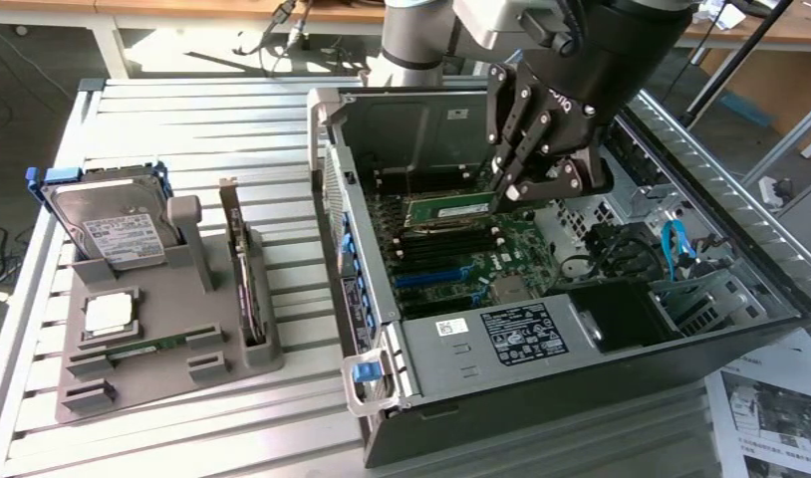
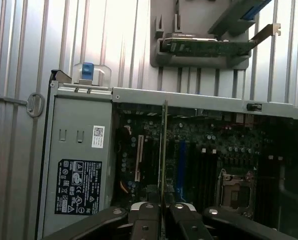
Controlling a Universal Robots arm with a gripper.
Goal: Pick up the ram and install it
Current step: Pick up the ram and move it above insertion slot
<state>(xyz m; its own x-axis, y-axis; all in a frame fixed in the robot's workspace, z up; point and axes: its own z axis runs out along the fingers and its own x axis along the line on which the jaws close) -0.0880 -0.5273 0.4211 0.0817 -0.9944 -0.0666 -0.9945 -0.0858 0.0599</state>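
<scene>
Scene: an open computer case (image 1: 337,189) lies on its side on a slatted metal table (image 1: 219,129), with its green motherboard (image 1: 515,261) facing up.

Arm: the single robot arm reaches down into the case from above.

Gripper: the gripper (image 1: 509,191) is closed and clamps the ram by one end. In the wrist view the two dark fingertips (image 2: 146,216) meet on either side of the stick, with the gripper (image 2: 163,212) pinching its thin edge.

Ram, where: the ram (image 1: 448,208) is inside the case, raised above the motherboard and not yet seated in anything.

Ram, long axis: in the exterior view it runs roughly level, out from the fingers toward the exterior view's left. In the wrist view the ram (image 2: 164,150) is edge-on, a thin straight line leading away from the fingertips.

Key relation: the long dark memory slots (image 1: 445,239) lie just beneath the stick and run about parallel to it. It looks near them but apart; I cannot tell which slot it is over.

Grip, judged: held at one end only, so the free end may tilt if it meets a slot unevenly.

Tray: a grey parts tray (image 1: 139,383) sits well apart on the exterior view's left, holding a hard drive (image 1: 107,227), a square processor (image 1: 110,314) and an upright expansion card (image 1: 246,284).
</scene>
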